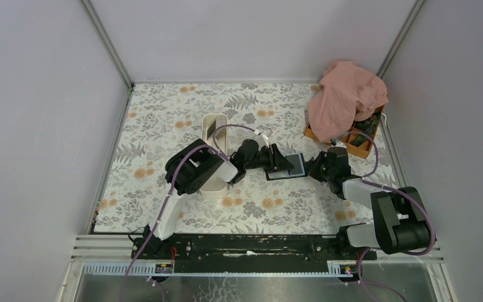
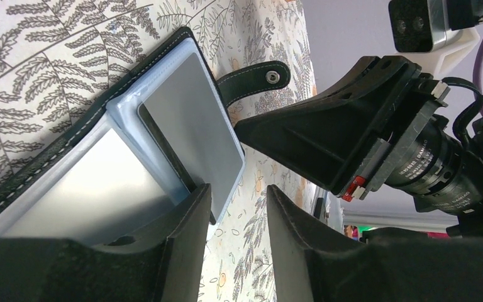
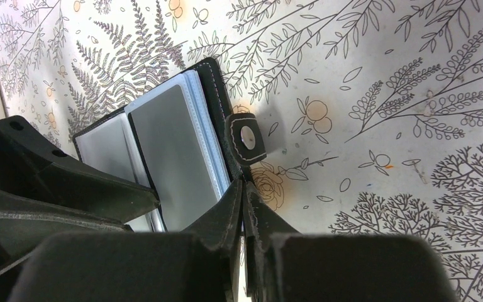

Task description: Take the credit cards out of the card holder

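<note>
Right of table (image 1: 163,107) centre, braces card holder (image 1: 287,167) open — left gripper (image 2: 238,192) apart over its edge, right gripper (image 3: 242,189) pinched together beside the strap (image 3: 246,138); cards (image 3: 176,151) sleeved, none out.

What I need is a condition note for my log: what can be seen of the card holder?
The card holder is a small black, leather-looking folding wallet with pale stitching, lying open on the floral tablecloth. Inside are clear plastic sleeves showing plain grey cards. Its strap, with a metal snap, sticks out unfastened. The shut right gripper meets its strap-side edge. The open left gripper sits at a sleeve corner.
</note>
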{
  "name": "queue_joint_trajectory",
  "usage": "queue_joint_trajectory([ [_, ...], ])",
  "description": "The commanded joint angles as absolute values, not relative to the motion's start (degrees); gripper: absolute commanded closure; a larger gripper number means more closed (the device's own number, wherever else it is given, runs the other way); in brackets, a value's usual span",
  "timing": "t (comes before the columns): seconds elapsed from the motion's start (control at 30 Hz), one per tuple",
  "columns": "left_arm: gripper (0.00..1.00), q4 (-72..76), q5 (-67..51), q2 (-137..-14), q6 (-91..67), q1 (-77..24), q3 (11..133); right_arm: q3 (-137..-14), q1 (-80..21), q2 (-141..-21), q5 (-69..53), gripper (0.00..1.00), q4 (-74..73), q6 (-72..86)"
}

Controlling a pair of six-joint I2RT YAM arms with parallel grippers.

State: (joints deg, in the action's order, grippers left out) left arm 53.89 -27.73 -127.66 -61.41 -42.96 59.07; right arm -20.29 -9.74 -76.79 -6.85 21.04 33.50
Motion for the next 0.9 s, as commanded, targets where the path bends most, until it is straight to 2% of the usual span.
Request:
queue_joint_trajectory([
  [0.0, 0.55, 57.2, -28.5, -127.1, -59.9, -42.1, 58.0, -21.0, -9.9, -77.8, -7.5, 0.93, 19.1, 33.3],
  [0.27, 0.55, 52.9, -25.8, -121.9, -53.3, -40.6, 53.9, -21.7, -9.8, -75.8, -7.8, 0.93, 18.1, 33.2],
  [0.87, 0.54, 43.5, -20.3, -123.3, -45.2, -43.1, 60.1, -21.1, -9.9, -77.9, -9.1, 0.93, 19.5, 33.4],
])
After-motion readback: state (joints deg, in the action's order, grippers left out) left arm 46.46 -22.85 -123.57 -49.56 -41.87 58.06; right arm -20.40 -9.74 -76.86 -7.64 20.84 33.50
